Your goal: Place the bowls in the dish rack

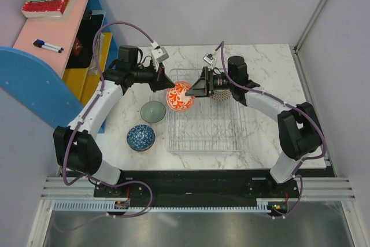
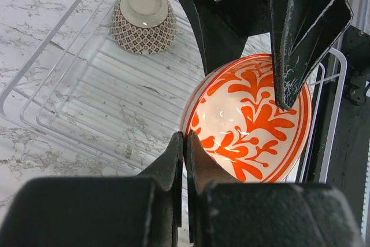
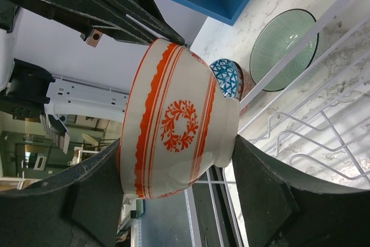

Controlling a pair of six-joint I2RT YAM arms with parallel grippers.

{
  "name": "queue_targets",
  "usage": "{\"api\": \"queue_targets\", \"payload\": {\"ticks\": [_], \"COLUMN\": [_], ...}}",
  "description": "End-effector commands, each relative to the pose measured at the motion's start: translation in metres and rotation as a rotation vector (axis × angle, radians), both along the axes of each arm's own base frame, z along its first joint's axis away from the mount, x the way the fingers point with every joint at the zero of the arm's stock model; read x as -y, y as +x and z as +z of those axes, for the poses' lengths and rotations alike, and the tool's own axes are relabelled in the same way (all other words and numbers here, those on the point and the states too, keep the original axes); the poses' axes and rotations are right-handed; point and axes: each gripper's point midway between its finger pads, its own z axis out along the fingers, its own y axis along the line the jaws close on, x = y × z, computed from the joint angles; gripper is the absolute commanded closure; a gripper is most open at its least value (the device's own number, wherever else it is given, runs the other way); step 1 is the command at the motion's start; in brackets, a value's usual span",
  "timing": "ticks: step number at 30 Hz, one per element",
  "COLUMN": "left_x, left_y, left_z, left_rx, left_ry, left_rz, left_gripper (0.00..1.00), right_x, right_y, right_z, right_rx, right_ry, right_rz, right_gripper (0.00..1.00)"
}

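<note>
Carefully, my left end effector [image 2: 185, 140] is pinching the orange floral bowl [image 2: 248, 125] by its rim, with the dish rack [image 1: 202, 137] below. My right end effector [image 3: 176, 143] is straddling the bowl widely, grip uncertain, so I'm planning release only after it clamps squarely.

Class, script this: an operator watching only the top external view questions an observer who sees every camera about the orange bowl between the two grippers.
Operator: Does the left gripper hold the orange bowl?
Observer: Yes; the left wrist view shows it shut on the bowl's rim.
Operator: And the right gripper?
Observer: It straddles the bowl, mouth to base; contact is unclear.
Operator: What's the object beside it in the dish rack?
Observer: A brown-patterned bowl, upside down.
</note>
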Motion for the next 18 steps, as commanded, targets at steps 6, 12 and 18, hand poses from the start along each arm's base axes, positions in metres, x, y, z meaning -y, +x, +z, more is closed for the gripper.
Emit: {"api": "queue_targets", "payload": {"ticks": [6,12,18], "left_x": [0.008,0.007,-0.005], "left_y": [0.005,0.006,0.010], "left_z": [0.022,0.013,0.010], "left_rx": [0.075,0.059,0.020], "left_ry": [-0.042,-0.027,-0.043], "left_rz": [-0.036,-0.026,0.007], "left_gripper": [0.98,0.59,0.27], "right_x": [-0.003,-0.002,0.001], "right_y": [-0.009,-0.003,0.001], "right_z": [0.015,0.008,0.002], "right_rx": [0.041,0.068,0.078], "right_ry": [0.094,0.050,0.006], "right_rz": [0.077,0.034,0.000], "right_gripper": [1.00,1.00,1.00]}}
